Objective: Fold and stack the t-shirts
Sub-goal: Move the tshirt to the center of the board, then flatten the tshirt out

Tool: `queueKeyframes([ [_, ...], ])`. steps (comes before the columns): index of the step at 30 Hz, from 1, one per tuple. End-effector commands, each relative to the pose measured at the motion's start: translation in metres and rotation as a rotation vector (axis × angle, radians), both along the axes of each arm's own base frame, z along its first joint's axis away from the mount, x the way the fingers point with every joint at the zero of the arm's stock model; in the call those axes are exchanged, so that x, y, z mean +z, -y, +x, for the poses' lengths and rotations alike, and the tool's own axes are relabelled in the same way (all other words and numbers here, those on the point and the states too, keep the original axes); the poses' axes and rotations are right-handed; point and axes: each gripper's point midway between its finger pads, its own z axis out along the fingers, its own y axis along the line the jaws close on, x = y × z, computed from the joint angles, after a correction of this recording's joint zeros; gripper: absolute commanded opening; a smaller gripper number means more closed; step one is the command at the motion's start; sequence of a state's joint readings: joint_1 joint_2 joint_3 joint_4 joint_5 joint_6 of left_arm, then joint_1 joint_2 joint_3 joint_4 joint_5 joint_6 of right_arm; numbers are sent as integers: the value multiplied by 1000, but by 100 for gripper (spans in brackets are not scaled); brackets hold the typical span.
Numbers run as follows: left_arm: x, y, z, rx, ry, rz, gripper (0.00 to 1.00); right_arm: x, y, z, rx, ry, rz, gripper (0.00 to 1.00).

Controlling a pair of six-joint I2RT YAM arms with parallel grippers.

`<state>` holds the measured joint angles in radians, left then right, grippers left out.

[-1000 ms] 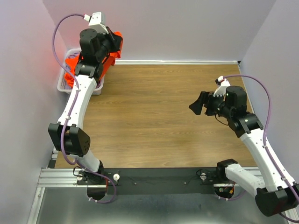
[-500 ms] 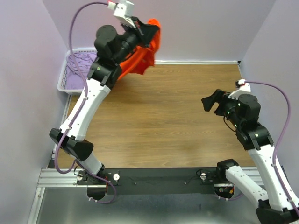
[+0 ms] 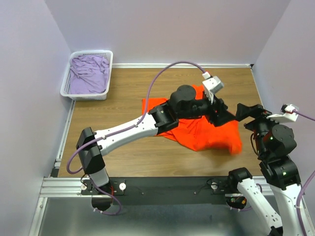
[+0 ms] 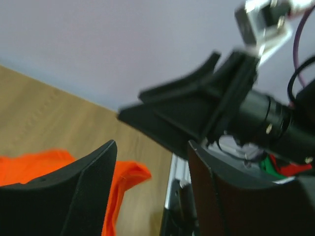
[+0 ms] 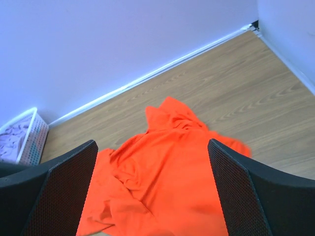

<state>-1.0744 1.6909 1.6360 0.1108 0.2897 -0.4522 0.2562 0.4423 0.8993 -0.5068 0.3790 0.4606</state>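
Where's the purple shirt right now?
The purple shirt lies bunched in the white basket at the far left corner of the table in the overhead view, well apart from the orange shirt on the right.

Orange tee (image 3: 211,135): soft matt cloth, creased. Lilac tee (image 3: 88,73): same soft cloth, rumpled. Basket (image 3: 84,94): white plastic lattice w/ slight sheen. Tabletop (image 3: 123,98): wood-grain, smooth, satin. Right gripper (image 5: 151,162) fingers (image 5: 54,191): matt blk, fine dimpled texture. Rail (image 3: 59,186): bare brushed metal.
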Motion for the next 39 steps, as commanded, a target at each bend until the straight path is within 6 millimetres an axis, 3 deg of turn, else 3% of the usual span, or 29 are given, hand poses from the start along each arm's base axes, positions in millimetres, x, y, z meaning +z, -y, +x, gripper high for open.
queueKeyframes([
  [1,34,-29,-3,68,82,-100,76,-5,10,-1,-53,-1,-21,100],
  [4,13,-42,11,165,70,-55,77,-12,5,4,-33,-26,-26,100],
  [7,-18,-82,41,323,-16,5,77,-25,-6,12,16,-71,-21,100],
  [8,-51,-100,61,395,-92,52,76,-36,-13,18,42,-111,-24,100],
  [10,-80,-134,85,516,-173,90,73,-58,-20,30,58,-193,-22,100],
  [11,-116,-161,106,594,-243,135,72,-68,-23,33,68,-230,-20,100],
  [15,-180,-211,128,705,-323,254,65,-113,-34,51,85,-397,-20,100],
  [19,-228,-228,145,753,-366,362,57,-149,-36,71,58,-542,-52,100],
  [21,-239,-231,157,766,-372,392,57,-166,-34,87,25,-613,-89,100],
  [22,-244,-231,161,766,-375,405,56,-168,-34,93,24,-625,-104,100],
  [23,-265,-230,167,764,-399,451,56,-168,-33,101,20,-624,-119,100],
  [24,-262,-226,176,762,-390,449,54,-167,-31,110,13,-623,-119,100],
  [25,-282,-228,183,768,-407,499,52,-176,-30,117,9,-647,-126,100],
  [27,-286,-226,198,775,-405,516,49,-176,-23,133,3,-635,-122,99],
  [28,-305,-228,202,775,-427,560,47,-181,-22,143,5,-651,-119,93],
  [33,-329,-239,222,794,-438,619,43,-185,-5,182,21,-662,-97,58],
  [39,-367,-259,206,773,-519,727,43,-197,5,234,84,-678,-64,48],
])
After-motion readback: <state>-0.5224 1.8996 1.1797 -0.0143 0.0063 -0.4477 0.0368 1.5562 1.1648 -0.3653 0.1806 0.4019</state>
